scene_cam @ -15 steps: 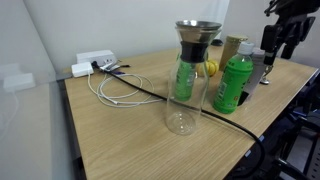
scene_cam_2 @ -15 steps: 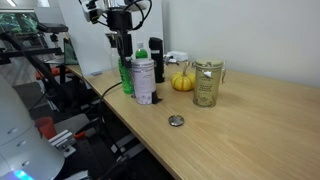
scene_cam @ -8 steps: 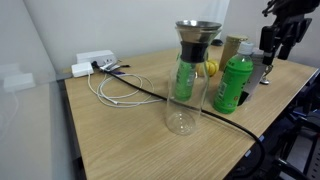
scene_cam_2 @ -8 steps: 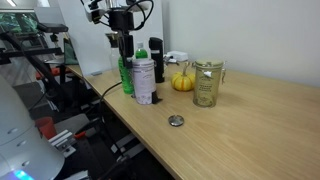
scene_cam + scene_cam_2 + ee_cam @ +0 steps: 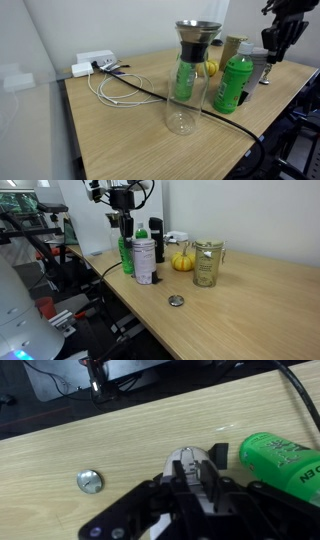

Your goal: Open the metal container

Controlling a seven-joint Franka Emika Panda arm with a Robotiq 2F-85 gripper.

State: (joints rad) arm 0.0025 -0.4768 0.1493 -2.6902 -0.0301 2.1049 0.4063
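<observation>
Hangs over the metal container [image 5: 266, 72], fingers [image 5: 270, 42] pointing down, close to the green bottle [image 5: 236, 83]. Closing over the container.

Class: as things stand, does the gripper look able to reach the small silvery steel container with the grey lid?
Yes. The gripper is closing over the small silvery steel container; the green plastic bottle stands close beside it, not over it.

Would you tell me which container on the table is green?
The plastic bottle beside the glass carafe; the carafe is clear with a dark rim.
</observation>
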